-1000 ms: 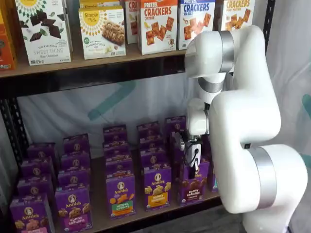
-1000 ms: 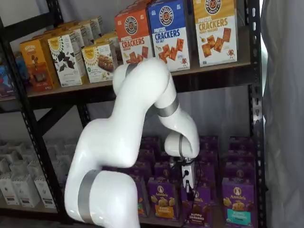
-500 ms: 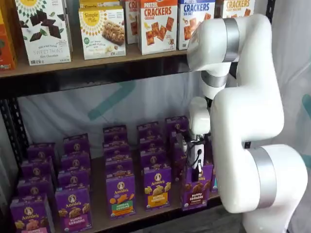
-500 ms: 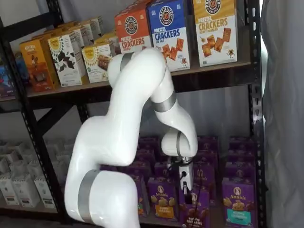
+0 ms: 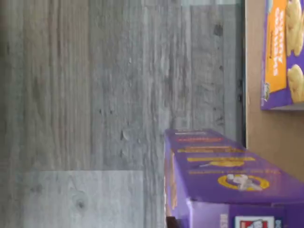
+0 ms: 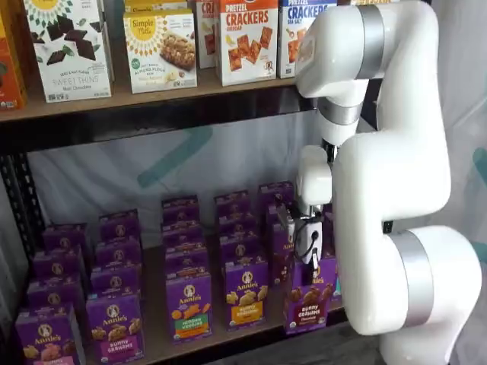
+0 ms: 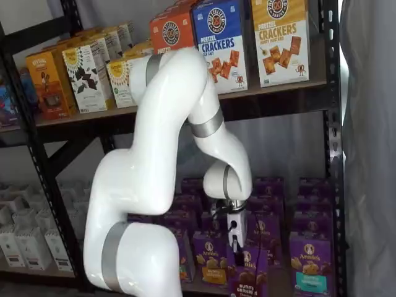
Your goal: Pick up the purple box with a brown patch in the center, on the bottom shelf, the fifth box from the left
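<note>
The purple box (image 6: 308, 302) with dark brown crackers on its front hangs tilted at the front edge of the bottom shelf (image 6: 155, 338), drawn out of its row. My gripper (image 6: 313, 264) is shut on its top, black fingers pointing down. In a shelf view the box (image 7: 247, 276) sits in front of its neighbours under the gripper (image 7: 235, 243). The wrist view shows the box's purple top face (image 5: 228, 178) close up, over the grey floor, beside the shelf board (image 5: 273, 142).
Several rows of purple Annie's boxes fill the bottom shelf: an orange-cracker one (image 6: 189, 306), a yellow-band one (image 6: 246, 293) beside the held box, a teal-band one (image 7: 309, 271). Cracker boxes (image 6: 247, 39) stand on the upper board. My white arm (image 6: 384, 175) stands right of the rack.
The gripper has drawn the purple box forward and a little up out of its row, away from the shelf. The arm's upper joints have risen.
</note>
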Controlling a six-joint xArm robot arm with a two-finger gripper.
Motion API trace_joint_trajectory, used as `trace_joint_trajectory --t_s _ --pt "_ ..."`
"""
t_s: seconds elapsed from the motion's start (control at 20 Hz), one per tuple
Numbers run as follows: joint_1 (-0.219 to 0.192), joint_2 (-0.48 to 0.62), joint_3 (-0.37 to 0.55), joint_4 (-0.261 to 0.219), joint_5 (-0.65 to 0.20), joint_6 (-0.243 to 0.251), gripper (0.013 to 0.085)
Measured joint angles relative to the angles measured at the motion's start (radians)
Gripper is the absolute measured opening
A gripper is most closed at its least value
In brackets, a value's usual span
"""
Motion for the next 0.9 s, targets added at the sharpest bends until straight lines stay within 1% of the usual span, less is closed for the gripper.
trace_joint_trajectory --t_s 0.1,0.25,0.45,0.7,0.9 --pt "0.002 -0.031 0.035 -0.018 -0.009 0.019 0.037" --pt "0.0 -0.071 0.082 -0.06 -0.016 0.057 0.037" --pt "-0.007 -0.108 0.129 -0.087 -0.031 0.076 0.037" --pt "-0.009 -0.143 0.162 -0.085 -0.017 0.072 0.037" --pt "-0.008 -0.16 0.177 -0.094 -0.006 0.082 0.037"
